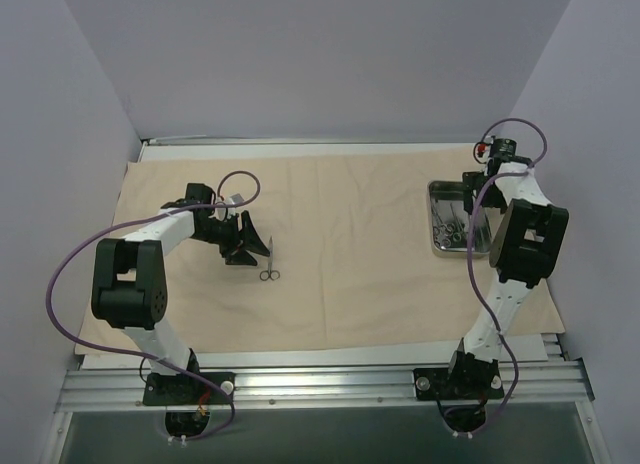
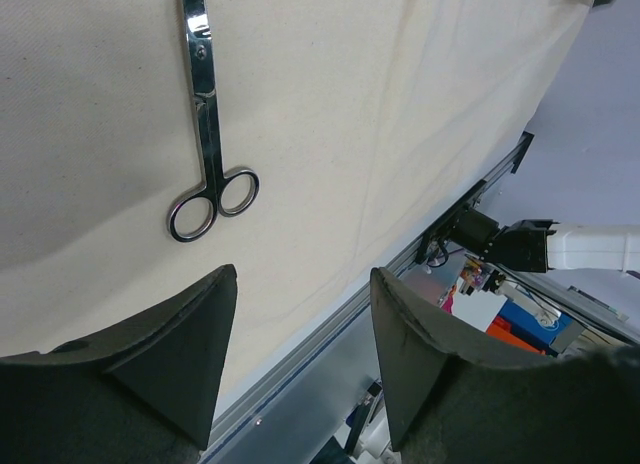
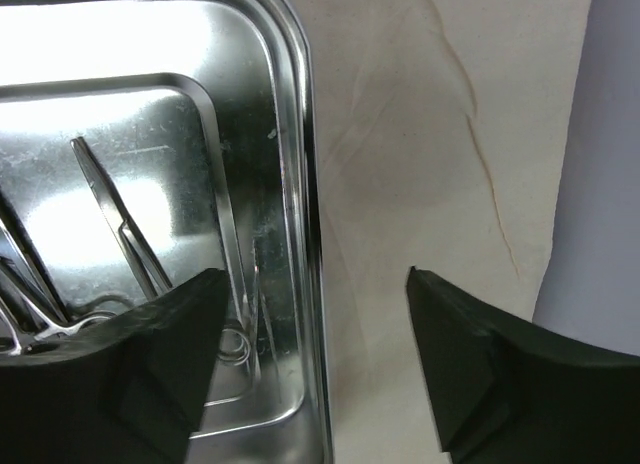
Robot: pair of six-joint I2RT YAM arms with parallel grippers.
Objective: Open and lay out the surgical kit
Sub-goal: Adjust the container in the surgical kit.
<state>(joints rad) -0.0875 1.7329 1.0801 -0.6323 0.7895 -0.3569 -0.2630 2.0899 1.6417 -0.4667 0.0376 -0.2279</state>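
Left tool [image 2: 303,274] spread near scissors [image 2: 210,134] (on cloth [image 2: 400,104]).

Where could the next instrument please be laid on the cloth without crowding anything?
Free: the broad cloth between the scissors and the steel tray, and the far strip behind them. Crowded: inside the tray, and around the left pincer.

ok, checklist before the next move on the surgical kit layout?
1. Cloth wrap spread flat: ok.
2. Scissors lying on the cloth, apart from the left gripper: ok.
3. Left gripper open and empty: ok.
4. Right gripper open and empty, by the tray rim: ok.
5. Tray emptied: not ok, instruments lie inside.
6. Which instrument lifts free first: cannot tell, they overlap.
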